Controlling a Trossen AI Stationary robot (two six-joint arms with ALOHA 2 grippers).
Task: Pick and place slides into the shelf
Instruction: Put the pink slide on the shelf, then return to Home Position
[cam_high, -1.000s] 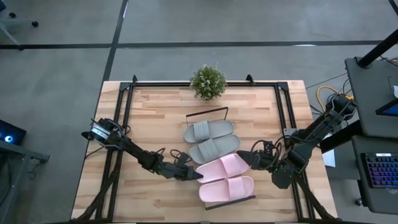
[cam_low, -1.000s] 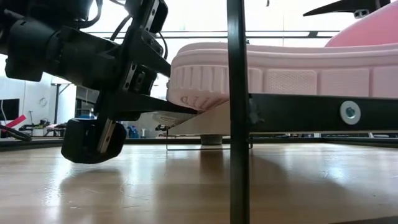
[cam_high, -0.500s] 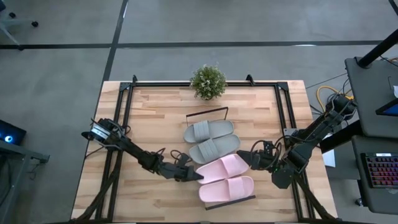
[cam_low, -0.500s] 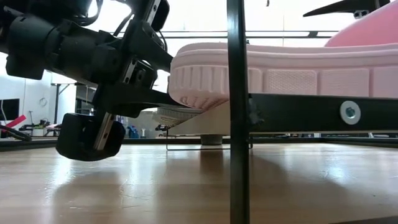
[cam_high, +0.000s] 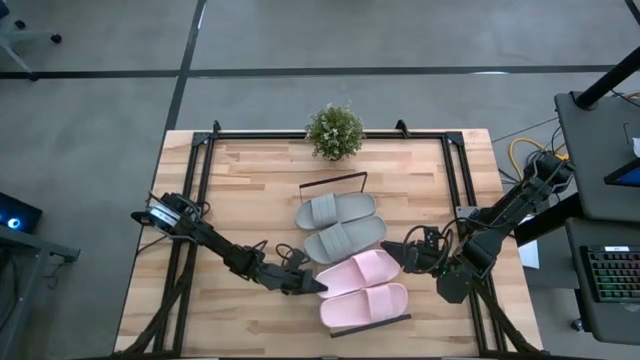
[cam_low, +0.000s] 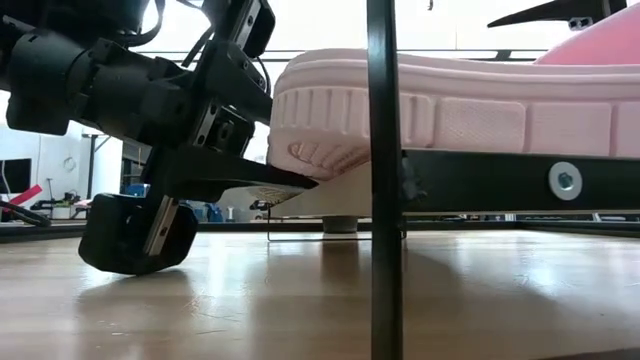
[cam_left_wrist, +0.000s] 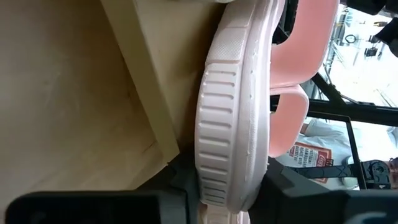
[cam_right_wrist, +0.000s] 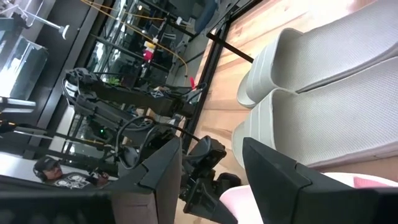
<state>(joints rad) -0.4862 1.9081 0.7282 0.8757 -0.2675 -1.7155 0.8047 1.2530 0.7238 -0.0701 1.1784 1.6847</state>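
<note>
All four slides lie side by side on the shelf, a long wooden board with thin black wire ends, in the middle of the table. The two grey slides are at the far end, close to a little green plant. The two pink slides are at the near end.

The left gripper is low over the table, right at the end of the upper pink slide. Its fingers are open, one on each side of that end, and whether they pinch it cannot be told.

The right gripper is at the other end of the same pink slide. Its two fingers are spread apart and hold nothing. The grey slides are just past them.
</note>
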